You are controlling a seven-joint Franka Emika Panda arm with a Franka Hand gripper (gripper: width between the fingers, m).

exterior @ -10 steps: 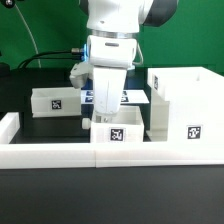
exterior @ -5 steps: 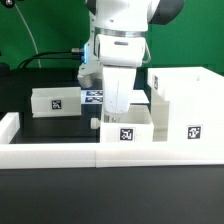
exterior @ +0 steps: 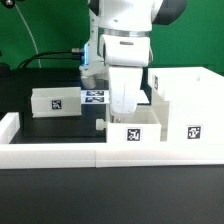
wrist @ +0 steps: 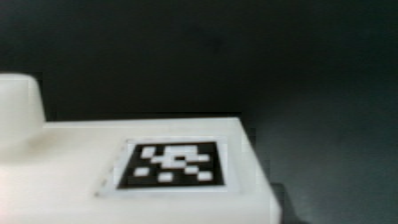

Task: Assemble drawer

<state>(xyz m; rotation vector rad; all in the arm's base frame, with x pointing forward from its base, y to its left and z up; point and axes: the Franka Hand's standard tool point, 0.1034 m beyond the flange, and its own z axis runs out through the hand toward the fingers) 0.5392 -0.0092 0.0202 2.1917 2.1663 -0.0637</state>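
The drawer's tall white case point(exterior: 186, 100) stands at the exterior view's right, open toward the left. My gripper point(exterior: 124, 108) reaches down into a small tray point(exterior: 133, 134) with a tag on its front and a knob point(exterior: 100, 124) on its left end. The tray sits just behind the front wall, close to the case. My fingertips are hidden by the tray, which travels with them. A second tagged tray point(exterior: 55, 101) rests at the back left. The wrist view shows only a tagged white face point(wrist: 175, 165) over the black table, with no fingers in sight.
A low white wall point(exterior: 50, 152) edges the table's front, with a raised end point(exterior: 8, 124) at the left. The marker board point(exterior: 96, 96) lies flat behind my gripper. Cables and a green backdrop sit beyond the table.
My gripper has moved toward the exterior view's right, and the front tray has slid with it, now nearly reaching the case's open side.
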